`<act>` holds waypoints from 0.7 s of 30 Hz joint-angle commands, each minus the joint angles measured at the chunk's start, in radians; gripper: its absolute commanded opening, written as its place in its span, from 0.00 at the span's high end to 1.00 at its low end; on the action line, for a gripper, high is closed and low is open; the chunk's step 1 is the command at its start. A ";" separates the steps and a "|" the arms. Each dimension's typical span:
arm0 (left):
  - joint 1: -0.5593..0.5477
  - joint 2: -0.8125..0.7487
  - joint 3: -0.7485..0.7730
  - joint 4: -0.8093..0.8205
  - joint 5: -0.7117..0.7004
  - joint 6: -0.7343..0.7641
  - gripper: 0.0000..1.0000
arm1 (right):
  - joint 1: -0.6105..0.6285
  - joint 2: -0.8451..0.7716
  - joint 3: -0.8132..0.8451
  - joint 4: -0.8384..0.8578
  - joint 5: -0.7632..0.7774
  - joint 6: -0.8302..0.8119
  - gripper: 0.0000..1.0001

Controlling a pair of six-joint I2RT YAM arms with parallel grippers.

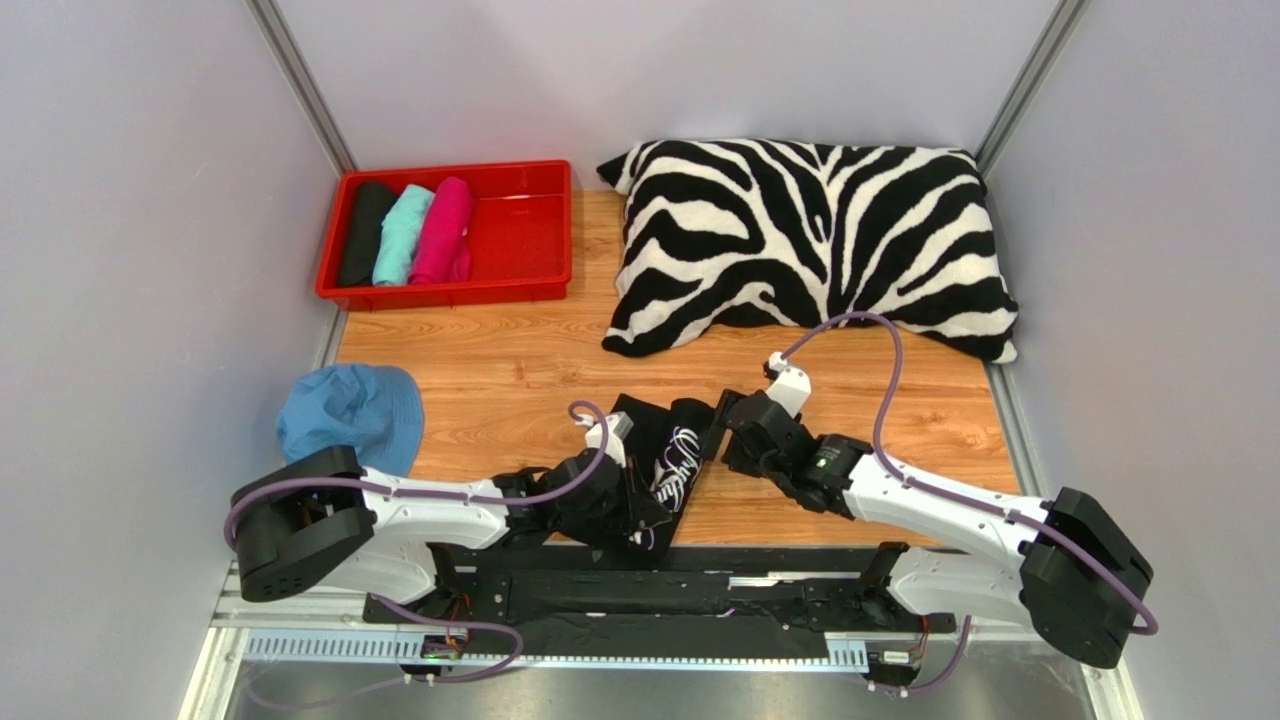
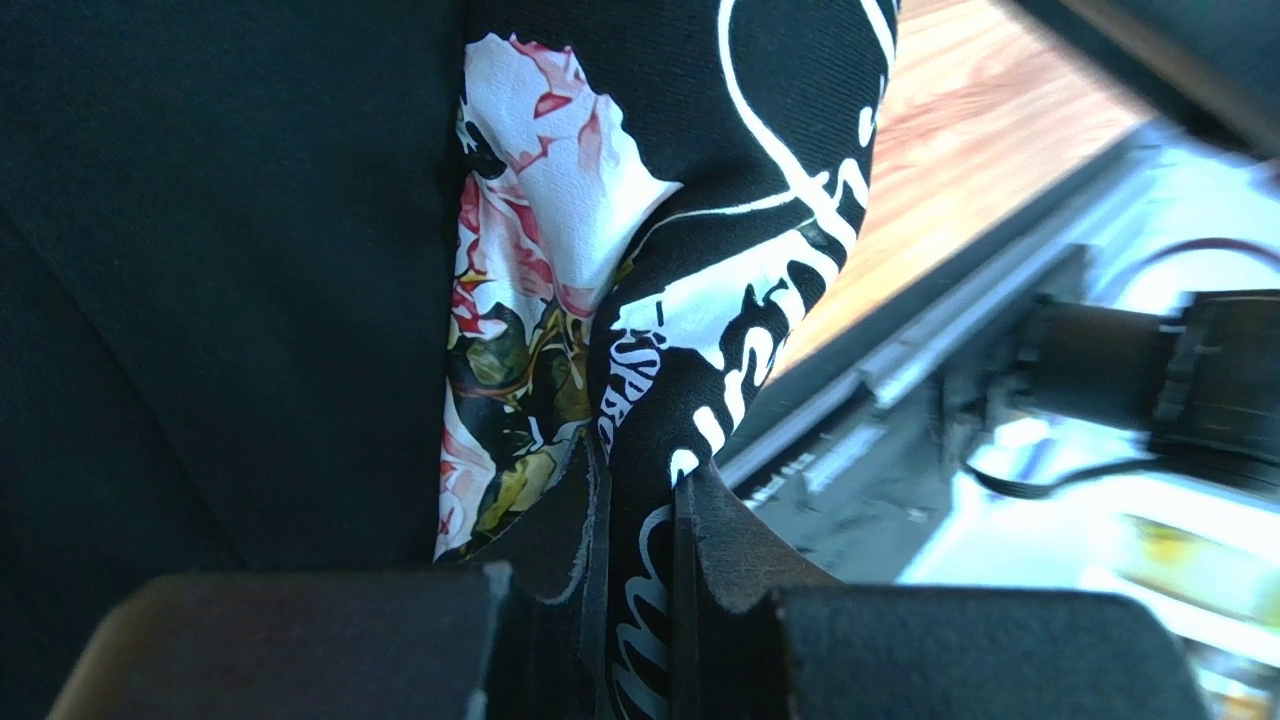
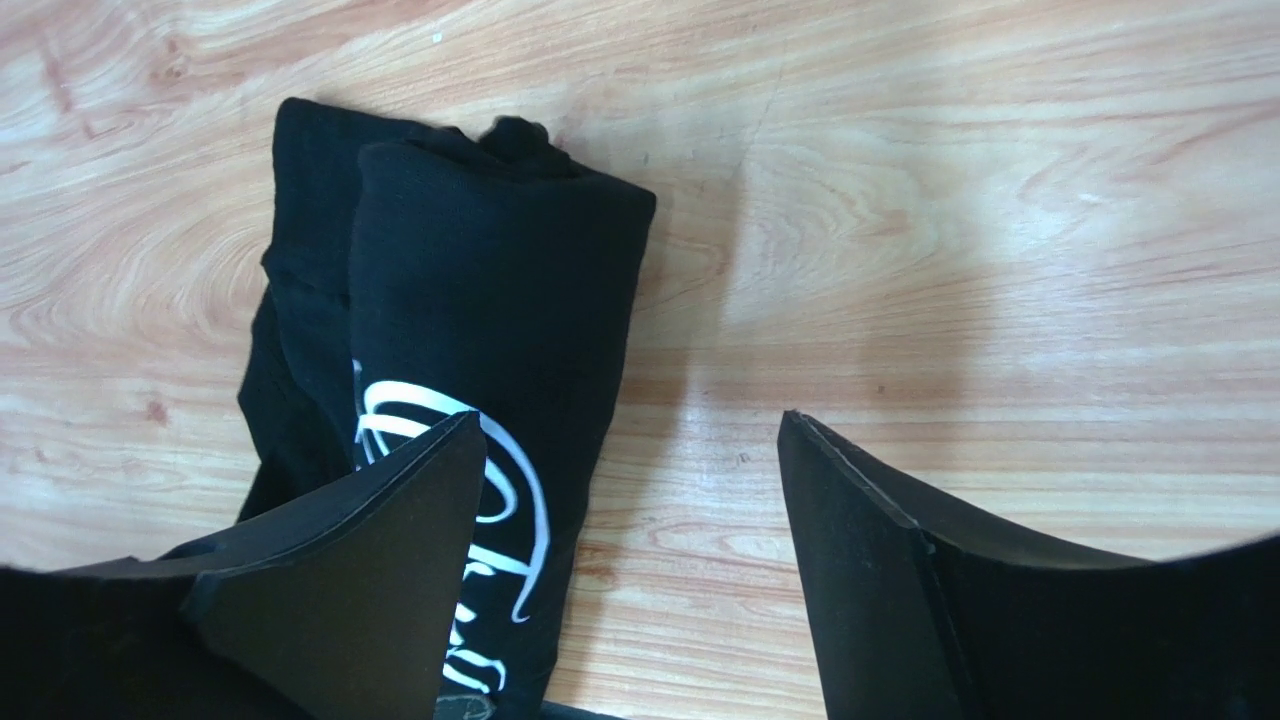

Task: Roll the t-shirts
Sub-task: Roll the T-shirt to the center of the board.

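A large black t-shirt (image 1: 676,450) with white script print lies bunched on the wooden table between my arms. My left gripper (image 1: 631,503) is shut on a fold of it. The left wrist view shows the black t-shirt (image 2: 226,225) pinched between the fingers of my left gripper (image 2: 639,480), with a flowered print beside the script. My right gripper (image 1: 724,435) stands open at the shirt's right edge. In the right wrist view the t-shirt (image 3: 496,285) is a narrow folded strip, and one finger of my right gripper (image 3: 631,428) hovers over it. Black (image 1: 365,233), teal (image 1: 403,233) and pink (image 1: 443,228) rolled tees lie in the tray.
The red tray (image 1: 519,248) sits at the back left. A zebra-striped pillow (image 1: 812,240) fills the back right. A blue hat (image 1: 353,413) lies at the left edge, near my left arm. Grey walls close in both sides.
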 commanded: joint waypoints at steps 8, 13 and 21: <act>0.059 0.016 -0.125 0.114 0.228 -0.139 1.00 | 0.001 0.013 -0.154 0.451 -0.079 0.038 0.26; 0.067 0.014 -0.122 0.112 0.248 -0.127 1.00 | 0.004 0.076 -0.150 0.510 -0.115 0.041 0.31; 0.072 0.034 -0.123 0.137 0.270 -0.114 1.00 | 0.024 0.133 -0.139 0.546 -0.125 0.047 0.31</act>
